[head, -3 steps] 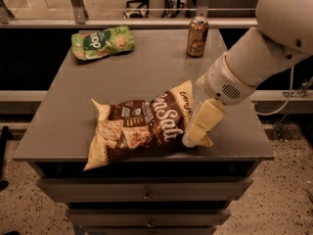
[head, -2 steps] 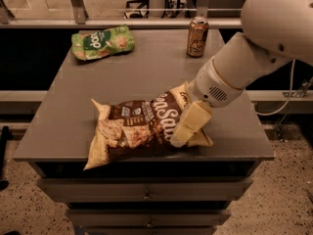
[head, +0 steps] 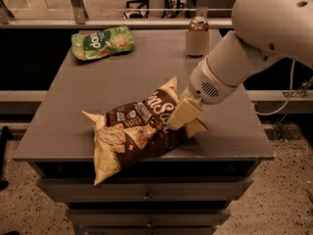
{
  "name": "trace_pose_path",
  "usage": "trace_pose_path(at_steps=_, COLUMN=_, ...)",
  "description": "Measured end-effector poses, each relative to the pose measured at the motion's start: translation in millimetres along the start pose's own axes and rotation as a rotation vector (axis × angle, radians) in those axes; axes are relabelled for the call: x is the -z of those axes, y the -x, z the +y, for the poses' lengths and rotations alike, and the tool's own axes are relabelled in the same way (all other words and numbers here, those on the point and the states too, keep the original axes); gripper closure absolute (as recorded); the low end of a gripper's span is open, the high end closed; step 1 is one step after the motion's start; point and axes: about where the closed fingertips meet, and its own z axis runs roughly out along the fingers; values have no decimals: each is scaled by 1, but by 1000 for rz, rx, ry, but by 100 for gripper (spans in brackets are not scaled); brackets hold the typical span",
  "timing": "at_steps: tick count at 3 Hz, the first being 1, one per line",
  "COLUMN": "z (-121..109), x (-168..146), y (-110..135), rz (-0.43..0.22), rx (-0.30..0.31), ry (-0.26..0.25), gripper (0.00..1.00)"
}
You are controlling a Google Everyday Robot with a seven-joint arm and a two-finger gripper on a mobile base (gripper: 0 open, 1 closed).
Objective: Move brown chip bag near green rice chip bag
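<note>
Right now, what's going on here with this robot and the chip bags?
The robot's gripper is down at the right end of the brown bag, which lies at the front of the table. The green bag sits at the far left corner, well apart from it. A can stands by the far edge. The brown bag is not yet near the green one.

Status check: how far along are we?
Done: the gripper is at the right part of the brown chip bag. In hand: taking hold; whether it grips, I cannot tell. Left: the move; the bag lies near the front edge of the table, the green rice chip bag at the far left corner.
</note>
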Motion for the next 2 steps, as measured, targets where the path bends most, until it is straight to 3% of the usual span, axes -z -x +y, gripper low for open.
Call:
trace_pose_path(at_steps=1, z=-24, x=26, y=-2, rz=-3, rx=-42, ry=-91, gripper=85)
trace_pose_path(at_steps=2, z=-22, x=25, y=-1, rz=-2, rx=-38, ry=-88, gripper=100)
